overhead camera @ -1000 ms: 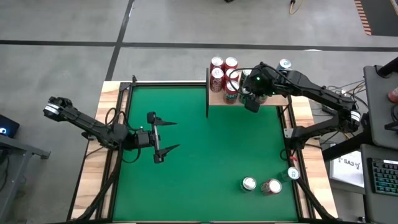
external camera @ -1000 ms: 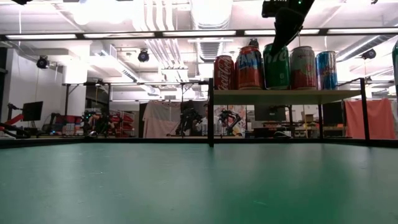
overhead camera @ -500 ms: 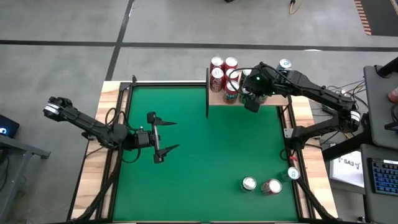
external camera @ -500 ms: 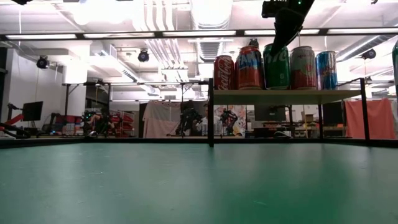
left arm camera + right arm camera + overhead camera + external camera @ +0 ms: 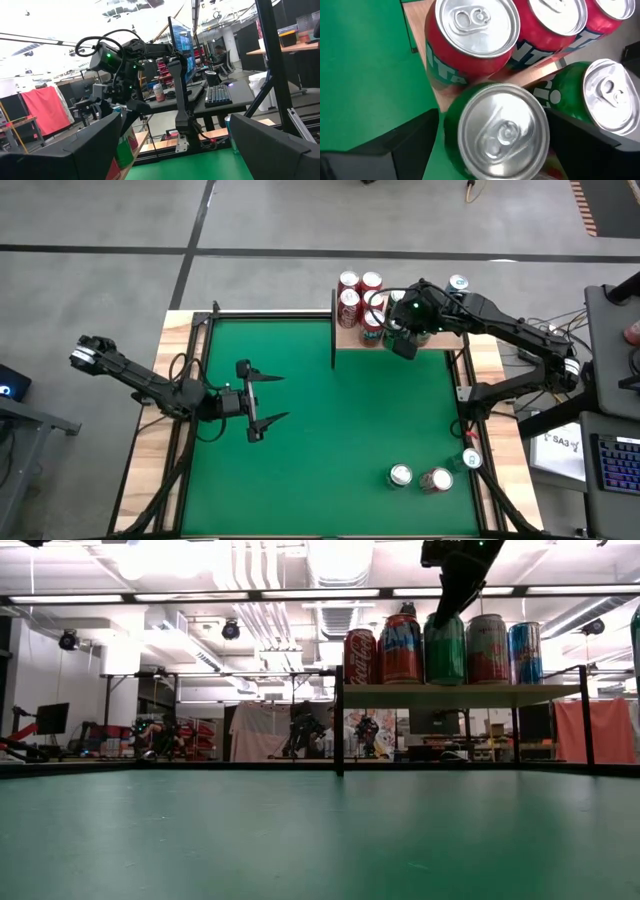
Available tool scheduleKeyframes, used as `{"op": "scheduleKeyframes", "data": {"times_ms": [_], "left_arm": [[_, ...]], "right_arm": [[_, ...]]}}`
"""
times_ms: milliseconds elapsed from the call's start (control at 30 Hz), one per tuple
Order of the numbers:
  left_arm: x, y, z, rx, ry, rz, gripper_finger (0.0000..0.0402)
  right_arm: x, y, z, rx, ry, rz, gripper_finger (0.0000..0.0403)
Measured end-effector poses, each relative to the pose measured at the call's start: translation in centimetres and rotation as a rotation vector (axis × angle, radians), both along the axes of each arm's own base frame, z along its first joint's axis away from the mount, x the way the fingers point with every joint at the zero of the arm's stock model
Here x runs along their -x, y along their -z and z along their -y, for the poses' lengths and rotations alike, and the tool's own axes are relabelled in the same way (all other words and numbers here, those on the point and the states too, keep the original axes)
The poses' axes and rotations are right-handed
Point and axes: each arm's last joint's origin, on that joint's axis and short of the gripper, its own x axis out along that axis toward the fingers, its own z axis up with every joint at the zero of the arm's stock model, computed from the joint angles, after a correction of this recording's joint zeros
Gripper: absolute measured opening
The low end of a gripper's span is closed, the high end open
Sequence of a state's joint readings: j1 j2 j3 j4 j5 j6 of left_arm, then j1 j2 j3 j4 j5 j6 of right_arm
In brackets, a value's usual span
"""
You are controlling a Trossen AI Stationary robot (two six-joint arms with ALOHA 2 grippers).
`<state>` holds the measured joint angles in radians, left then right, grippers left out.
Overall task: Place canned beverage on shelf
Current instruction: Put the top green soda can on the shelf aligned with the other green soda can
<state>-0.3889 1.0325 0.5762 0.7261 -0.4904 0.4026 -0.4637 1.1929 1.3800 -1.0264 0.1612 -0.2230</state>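
keyboard point(image 5: 617, 463), red cloth point(image 5: 609, 730), monitor point(image 5: 52, 718)

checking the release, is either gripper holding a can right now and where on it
Nothing is held. The right gripper straddles the green can on the shelf, fingers apart from its sides. The left gripper is open and empty.

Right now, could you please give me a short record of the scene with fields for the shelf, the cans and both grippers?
shelf: light-wood board on black posts at the table's far edge
cans on shelf: a row of upright cans, among them a green can and a red can
cans on table: three cans standing near the front right corner
right gripper: over the shelf, open, its fingers either side of the green can's top
left gripper: open, empty, waiting over the table's left side
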Motion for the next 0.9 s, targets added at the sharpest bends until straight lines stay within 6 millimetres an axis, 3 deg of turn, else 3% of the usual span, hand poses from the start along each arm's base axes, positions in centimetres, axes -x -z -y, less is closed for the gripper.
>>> {"op": "scheduleKeyframes", "data": {"times_ms": [467,900], "left_arm": [[0.0,0.0,0.0,0.000,0.000,0.001,0.0355],[0.0,0.0,0.0,0.000,0.000,0.001,0.0355]], "right_arm": [[0.2,-0.3,0.1,0.042,0.028,-0.017,0.0353],[0.5,-4.2,-0.6,0.060,0.056,0.128,0.0349]]}}
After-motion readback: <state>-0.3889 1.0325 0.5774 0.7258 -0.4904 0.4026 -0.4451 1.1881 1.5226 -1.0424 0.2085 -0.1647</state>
